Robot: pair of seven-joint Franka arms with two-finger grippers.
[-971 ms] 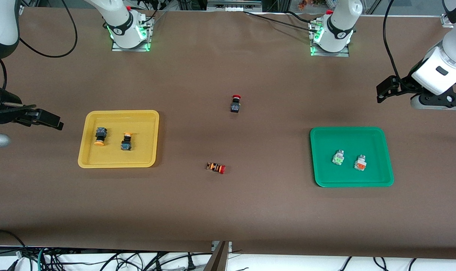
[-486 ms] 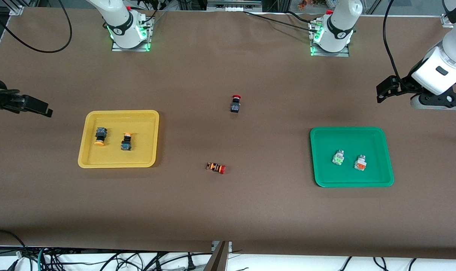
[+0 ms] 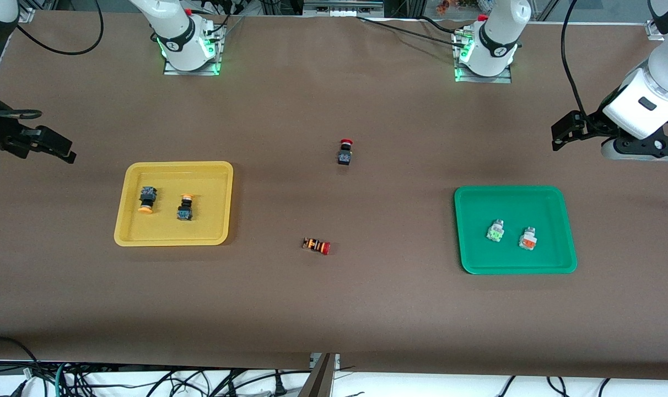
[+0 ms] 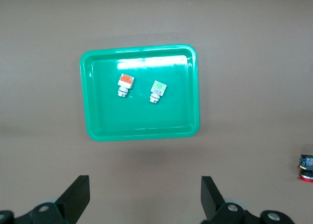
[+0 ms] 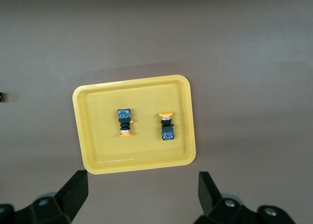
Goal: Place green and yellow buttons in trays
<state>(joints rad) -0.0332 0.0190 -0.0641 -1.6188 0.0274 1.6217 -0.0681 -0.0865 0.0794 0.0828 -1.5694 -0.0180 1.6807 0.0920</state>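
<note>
The yellow tray (image 3: 129,231) (image 5: 93,163) holds two black-bodied buttons with yellow-orange caps (image 3: 146,200) (image 3: 185,207) (image 5: 124,122) (image 5: 167,126). In the green tray (image 3: 472,259) (image 4: 98,128) lie two white-bodied buttons, one green-faced (image 3: 495,230) (image 4: 157,91) and one orange-faced (image 3: 527,238) (image 4: 124,85). My right gripper (image 3: 58,148) (image 5: 143,194) hangs open and empty in the air at the right arm's end of the table, beside the yellow tray. My left gripper (image 3: 566,131) (image 4: 145,197) hangs open and empty at the left arm's end, above bare table beside the green tray.
A black switch with a red mushroom cap (image 3: 344,153) (image 4: 306,166) stands mid-table. An orange-banded switch with a red cap (image 3: 316,245) lies on its side nearer the front camera. Both arm bases (image 3: 188,47) (image 3: 485,52) stand at the table's edge farthest from that camera.
My right gripper has risen and drawn away from the yellow tray toward the right arm's end of the table. The left arm and all the buttons stay put.
</note>
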